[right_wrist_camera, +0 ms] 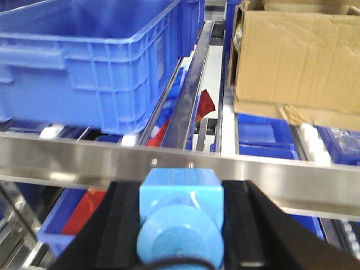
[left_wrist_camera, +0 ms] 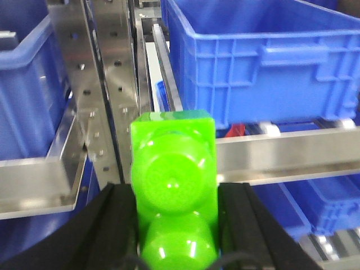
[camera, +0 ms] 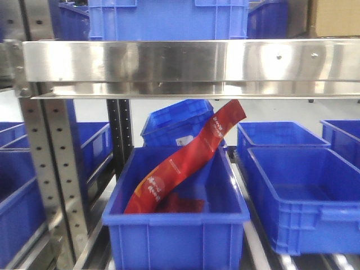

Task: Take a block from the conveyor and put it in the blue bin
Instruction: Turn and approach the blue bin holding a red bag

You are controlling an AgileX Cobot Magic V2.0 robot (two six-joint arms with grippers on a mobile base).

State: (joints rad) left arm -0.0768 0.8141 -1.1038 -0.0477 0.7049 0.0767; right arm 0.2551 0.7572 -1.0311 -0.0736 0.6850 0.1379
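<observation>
The block (right_wrist_camera: 180,208), a bright blue cube with a round stud facing the camera, sits between the black fingers of my right gripper (right_wrist_camera: 181,191), which is shut on it. It hangs in front of a steel shelf rail (right_wrist_camera: 67,152), with a blue bin (right_wrist_camera: 84,56) on the shelf up to the left. My left gripper (left_wrist_camera: 176,194) is shut on a green two-stud brick (left_wrist_camera: 171,157), below and left of the same blue bin (left_wrist_camera: 270,62). The conveyor is out of view. Neither gripper shows in the front view.
A racking unit of steel shelves (camera: 191,62) carries many blue bins. One bin (camera: 174,225) holds a long red packet (camera: 185,154). A perforated steel upright (left_wrist_camera: 84,84) stands left of the green brick. A cardboard box (right_wrist_camera: 298,56) sits on the shelf at upper right.
</observation>
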